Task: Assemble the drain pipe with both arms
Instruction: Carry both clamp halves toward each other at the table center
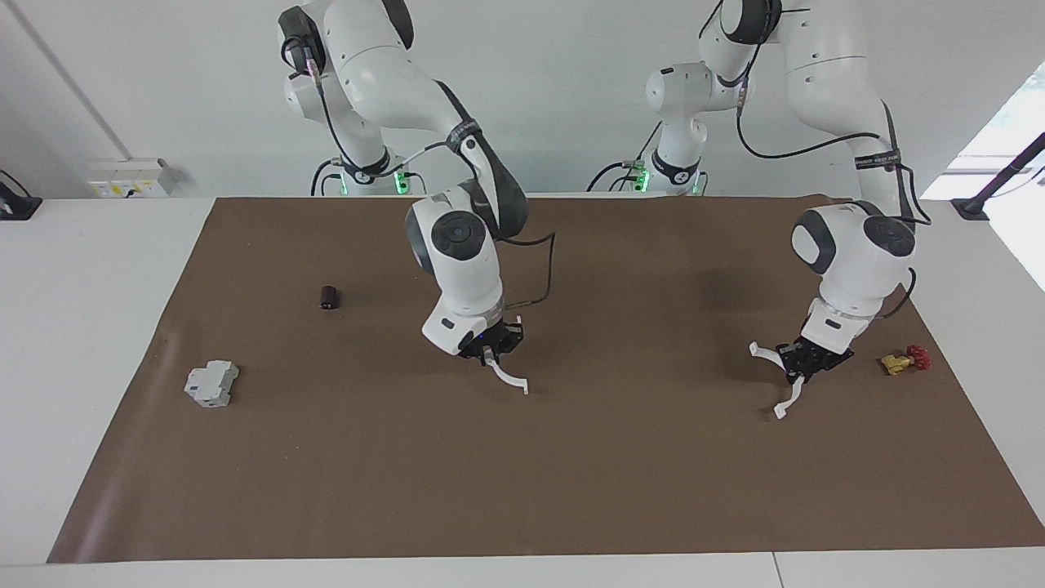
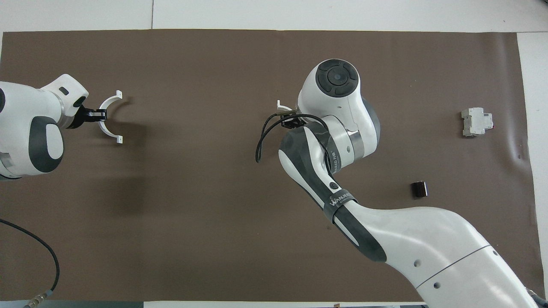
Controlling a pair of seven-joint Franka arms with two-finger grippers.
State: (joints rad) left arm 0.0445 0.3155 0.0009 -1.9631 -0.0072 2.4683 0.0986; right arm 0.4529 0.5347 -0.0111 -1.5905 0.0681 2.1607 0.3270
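The drain pipe is in two white half-rings, one in each gripper. My right gripper (image 1: 491, 354) is shut on one half-ring (image 1: 511, 380) and holds it up over the middle of the brown mat (image 1: 571, 490). In the overhead view the right arm covers most of this half-ring (image 2: 281, 105), and the right gripper (image 2: 292, 122) barely shows. My left gripper (image 1: 798, 367) is shut on the other half-ring (image 1: 788, 398), low over the mat at the left arm's end. From overhead, the left gripper (image 2: 101, 114) grips the middle of its half-ring (image 2: 107, 131), whose open side faces the table's middle.
A grey boxy block (image 1: 211, 384) (image 2: 476, 122) lies at the right arm's end. A small dark cylinder (image 1: 329, 296) (image 2: 419, 189) stands nearer to the robots than the block. A yellow-and-red valve (image 1: 904, 360) lies beside the left gripper, toward the mat's edge.
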